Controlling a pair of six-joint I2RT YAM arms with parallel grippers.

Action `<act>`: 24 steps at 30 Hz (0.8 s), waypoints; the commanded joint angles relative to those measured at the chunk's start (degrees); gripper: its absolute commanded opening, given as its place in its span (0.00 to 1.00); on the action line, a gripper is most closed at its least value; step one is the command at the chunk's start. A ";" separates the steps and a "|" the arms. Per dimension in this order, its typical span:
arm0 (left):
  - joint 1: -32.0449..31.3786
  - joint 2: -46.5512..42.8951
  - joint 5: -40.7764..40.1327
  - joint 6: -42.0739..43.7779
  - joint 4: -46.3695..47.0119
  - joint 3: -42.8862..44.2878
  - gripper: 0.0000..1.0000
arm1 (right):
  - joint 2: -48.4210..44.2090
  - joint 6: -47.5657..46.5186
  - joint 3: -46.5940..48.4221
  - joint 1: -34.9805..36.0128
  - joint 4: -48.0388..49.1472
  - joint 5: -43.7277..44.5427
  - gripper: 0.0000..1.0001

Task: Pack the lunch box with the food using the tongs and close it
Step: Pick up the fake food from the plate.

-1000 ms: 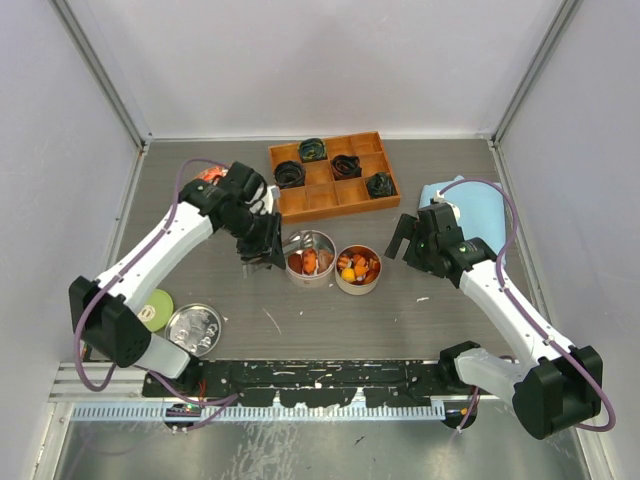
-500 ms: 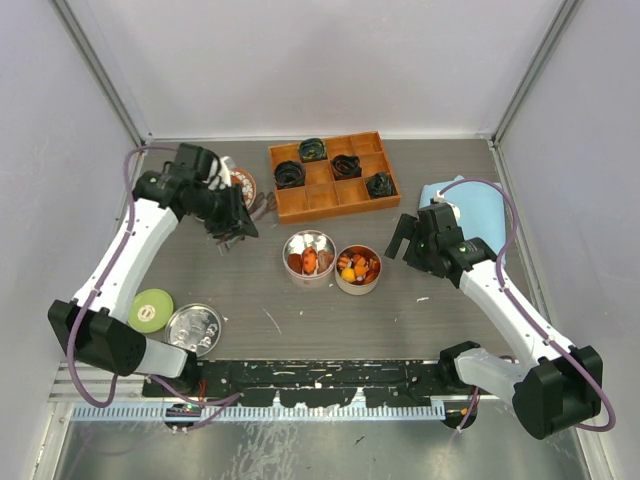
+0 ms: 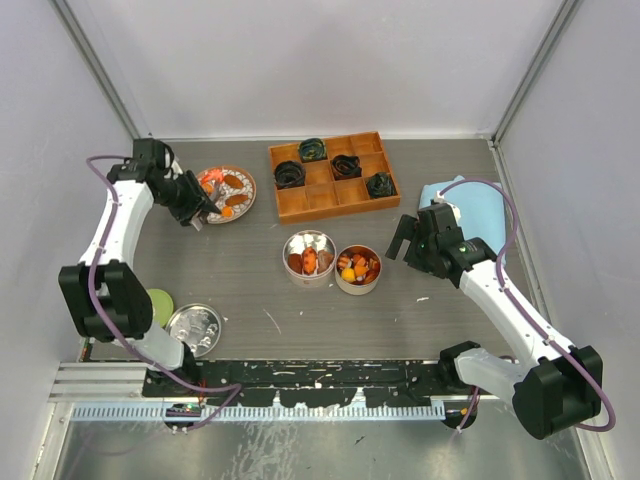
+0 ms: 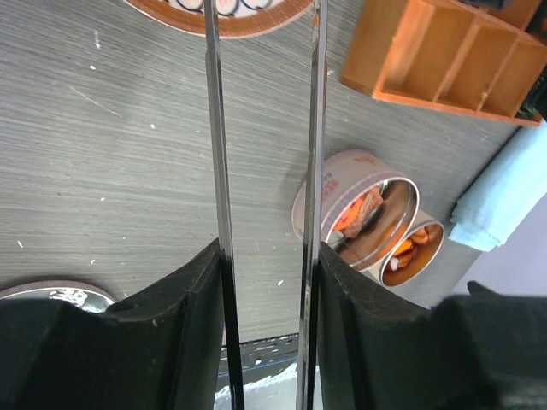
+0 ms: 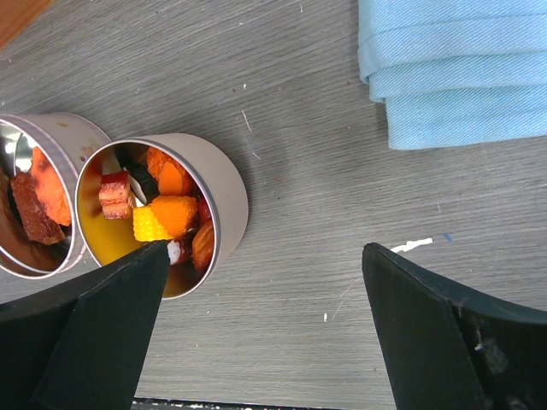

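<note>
Clearly the tongs [image 4: 215, 171] are thin, stiff, slick metal, pinched partway along both arms by the left gripper [image 4: 267, 265]. Their tips reach the far-left plate [image 3: 252, 186] of food [image 3: 228, 190], small light chunks that probably roll, so squeeze each across its middle. The right gripper [image 5: 265, 256] hangs wide open and empty beside the right tin [image 5: 224, 192].

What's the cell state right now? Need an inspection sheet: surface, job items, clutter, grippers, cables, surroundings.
surface: grey wood-grain table, small white flecks, no spill seen.
job's things: tongs reach toward the plate of food; left tin and right tin stand open, side by side, both holding chunks; silver lid near the left arm's base.
clutter: green disc beside that lid; orange tray with four dark coiled lumps; folded blue cloth.
grippers: left gripper shut on tongs; right gripper open, empty, beside the right tin.
cables: purple cables loop along both arms.
surroundings: white walls; black rail at near edge.
</note>
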 commanded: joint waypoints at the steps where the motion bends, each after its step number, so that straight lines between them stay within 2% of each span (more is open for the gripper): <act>1: 1.09 2.56 -1.80 -2.76 3.95 2.21 0.42 | -0.68 -0.59 1.96 -0.22 0.77 1.38 1.00; 13: 1.22 9.07 -4.86 -7.25 11.47 1.69 0.42 | 0.05 -0.96 1.94 -0.26 0.82 1.40 1.00; 24: 1.16 12.66 -4.21 -7.37 11.70 2.60 0.41 | 0.46 -1.04 1.65 -0.26 1.11 1.42 1.00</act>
